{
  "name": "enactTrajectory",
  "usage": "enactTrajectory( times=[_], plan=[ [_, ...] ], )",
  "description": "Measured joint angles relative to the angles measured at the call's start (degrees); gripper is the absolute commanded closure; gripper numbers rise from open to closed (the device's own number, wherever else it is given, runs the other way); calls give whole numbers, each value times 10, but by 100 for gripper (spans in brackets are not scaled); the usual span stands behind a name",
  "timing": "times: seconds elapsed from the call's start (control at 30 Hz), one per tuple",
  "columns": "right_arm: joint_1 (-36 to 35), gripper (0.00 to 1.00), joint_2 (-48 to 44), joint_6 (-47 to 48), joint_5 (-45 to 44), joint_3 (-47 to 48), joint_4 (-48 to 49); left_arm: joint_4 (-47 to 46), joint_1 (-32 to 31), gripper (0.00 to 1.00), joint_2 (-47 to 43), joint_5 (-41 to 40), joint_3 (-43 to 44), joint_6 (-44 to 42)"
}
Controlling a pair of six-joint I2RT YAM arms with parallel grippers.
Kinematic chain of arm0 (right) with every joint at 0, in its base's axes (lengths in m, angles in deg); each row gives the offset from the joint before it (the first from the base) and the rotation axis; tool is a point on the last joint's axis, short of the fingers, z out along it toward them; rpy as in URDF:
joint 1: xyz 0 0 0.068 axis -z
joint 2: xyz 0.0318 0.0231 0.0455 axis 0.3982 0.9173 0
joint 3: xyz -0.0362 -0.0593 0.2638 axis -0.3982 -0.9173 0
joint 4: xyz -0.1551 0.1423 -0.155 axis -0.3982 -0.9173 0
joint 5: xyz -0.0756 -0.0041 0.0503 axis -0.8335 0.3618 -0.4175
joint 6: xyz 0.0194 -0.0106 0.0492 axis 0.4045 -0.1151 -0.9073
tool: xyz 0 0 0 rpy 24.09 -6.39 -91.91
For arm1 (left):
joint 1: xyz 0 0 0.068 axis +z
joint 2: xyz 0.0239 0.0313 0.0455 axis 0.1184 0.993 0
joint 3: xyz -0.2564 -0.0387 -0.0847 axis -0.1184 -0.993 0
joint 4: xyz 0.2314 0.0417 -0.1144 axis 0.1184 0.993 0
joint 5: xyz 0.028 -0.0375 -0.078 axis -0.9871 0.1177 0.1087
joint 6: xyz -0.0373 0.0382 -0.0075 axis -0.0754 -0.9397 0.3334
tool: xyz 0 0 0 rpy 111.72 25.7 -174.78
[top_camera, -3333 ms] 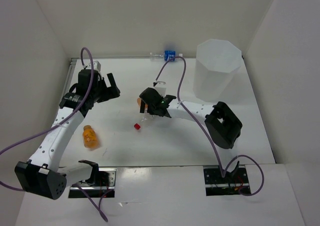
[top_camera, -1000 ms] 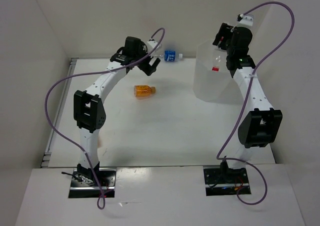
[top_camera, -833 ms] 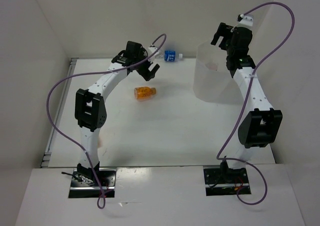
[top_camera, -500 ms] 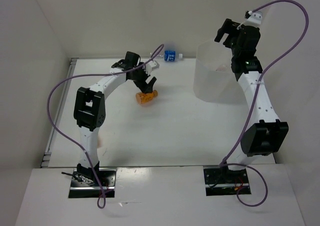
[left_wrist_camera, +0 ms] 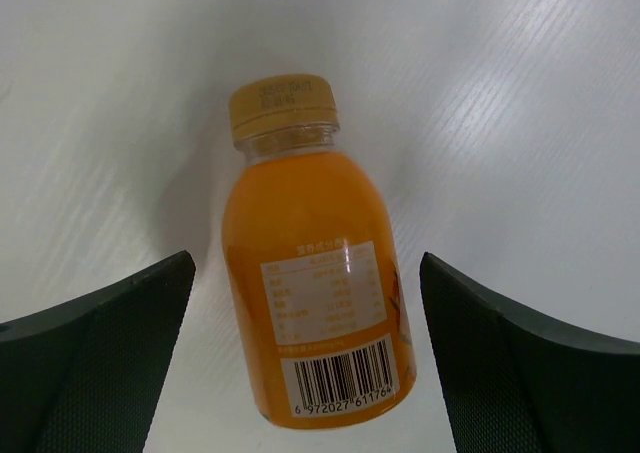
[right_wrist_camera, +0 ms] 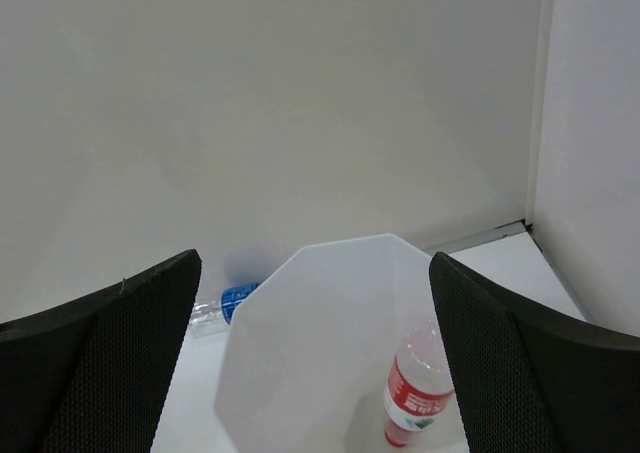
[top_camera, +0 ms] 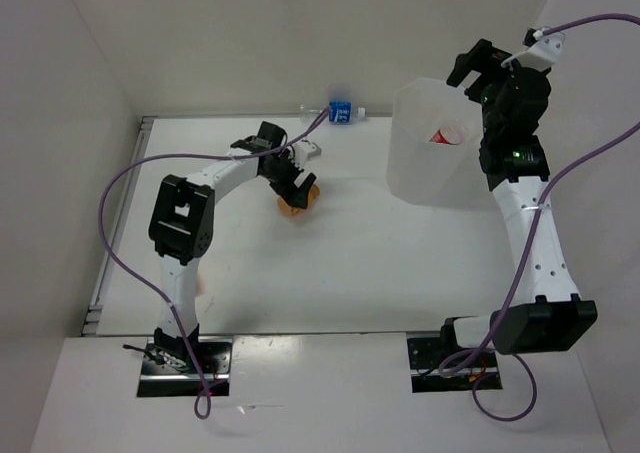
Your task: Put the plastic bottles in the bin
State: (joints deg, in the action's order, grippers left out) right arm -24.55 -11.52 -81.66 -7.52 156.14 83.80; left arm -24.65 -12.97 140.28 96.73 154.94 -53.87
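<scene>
Now, left end effector (left_wrist_camera: pixel 305 273): spread astride orange bottle (left_wrist_camera: pixel 310 223).
Right end effector (right_wrist_camera: pixel 315 261): spread above bin (right_wrist_camera: pixel 290 373).
Risk: your skewed pinch may squirt it toward 12 o'clock.

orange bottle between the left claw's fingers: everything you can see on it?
The orange bottle is stubby and lies on its side on the white table, with its cap pointing away from the wrist camera. It has a tan screw cap and a short clear neck, and the body, apparently plastic, is orange right up to the neck. A clear label with white print and a barcode faces up. The open left claw straddles it, fingers apart from it on each side. Only the table touches it.
</scene>
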Motion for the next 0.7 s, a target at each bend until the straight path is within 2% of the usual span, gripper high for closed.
enactTrajectory(
  times=[0.13,0.2,0.23,0.33,0.4,0.67,0.7],
  plan=[
    [0,0,-18,-13,-14,-17,0,-8,-9,8,-2,-17,-21,27],
    [0,0,-25,-20,-22,-27,-1,-10,-13,19,-2,-26,-24,40],
    [0,0,-29,-22,-25,-33,0,-13,-14,28,-2,-29,-24,48],
    [0,0,-51,-34,-25,-64,3,-30,-16,37,-3,-28,-26,68],
    [0,0,-65,-43,-23,-81,4,-43,-17,50,-5,-19,-30,79],
    [0,0,-86,-62,-35,-96,3,-55,-17,52,-31,-6,-37,112],
    [0,0,-89,-63,-36,-98,4,-55,-17,49,-38,-5,-37,118]
  ],
)
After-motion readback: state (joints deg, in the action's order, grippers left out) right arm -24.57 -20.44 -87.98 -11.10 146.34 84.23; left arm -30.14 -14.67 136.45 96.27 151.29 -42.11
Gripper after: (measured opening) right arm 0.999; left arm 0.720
